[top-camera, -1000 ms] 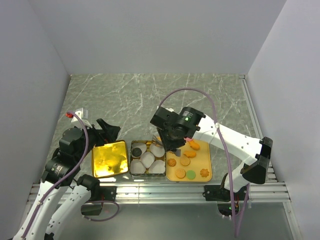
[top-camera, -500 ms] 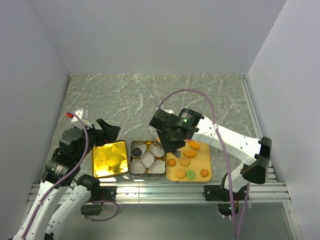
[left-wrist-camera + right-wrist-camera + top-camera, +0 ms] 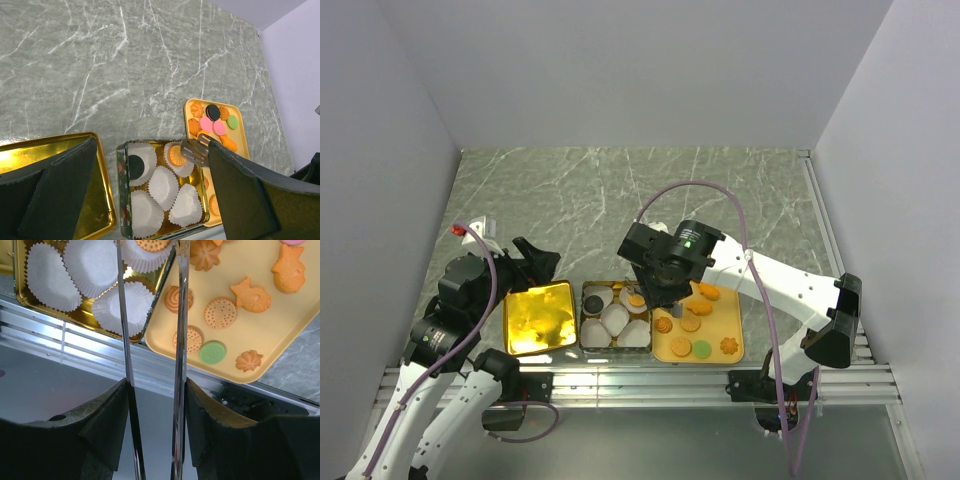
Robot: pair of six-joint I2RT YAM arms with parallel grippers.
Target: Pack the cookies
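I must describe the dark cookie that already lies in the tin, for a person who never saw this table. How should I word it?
Find the open tin between the gold lid and the yellow tray. The dark cookie lies in its far-left paper cup; the only other filled cup holds a golden cookie.

The gold lid (image 3: 538, 318) and tongs (image 3: 180, 315) are glossy metal, the cups (image 3: 162, 186) pleated paper, the yellow tray (image 3: 290, 325) matt.

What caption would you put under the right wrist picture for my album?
Tongs in the right pincer reach over a tin of paper cups, beside a yellow tray of cookies.
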